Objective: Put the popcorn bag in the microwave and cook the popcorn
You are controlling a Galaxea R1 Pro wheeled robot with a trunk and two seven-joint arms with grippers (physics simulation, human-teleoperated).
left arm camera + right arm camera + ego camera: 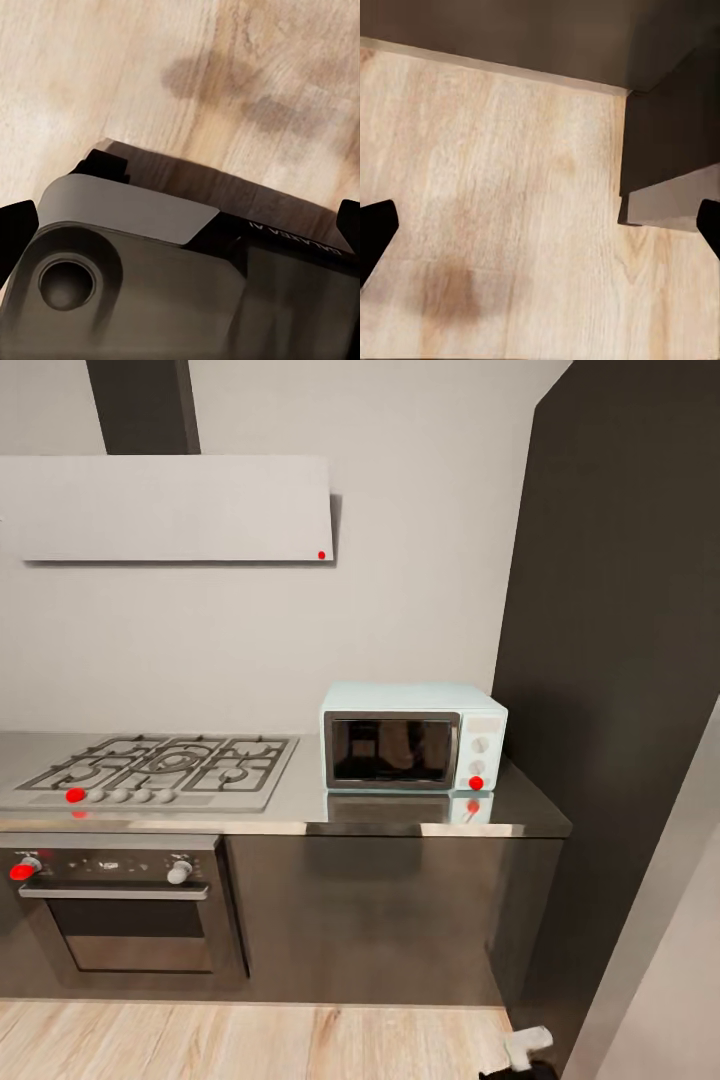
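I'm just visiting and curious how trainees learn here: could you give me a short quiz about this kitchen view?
1. True or false: the microwave door is open.
2. What sits to the microwave's left on the countertop? A) sink B) gas hob C) toaster
3. What do both wrist views look down on?

Key: 1. False, it is shut. 2. B. 3. The wooden floor; each pincer is spread open and empty.

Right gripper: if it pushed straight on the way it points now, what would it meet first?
Most likely the pale wood-plank floor. The open right gripper points down at bare boards, short of the dark cabinet base. Depth is unclear.
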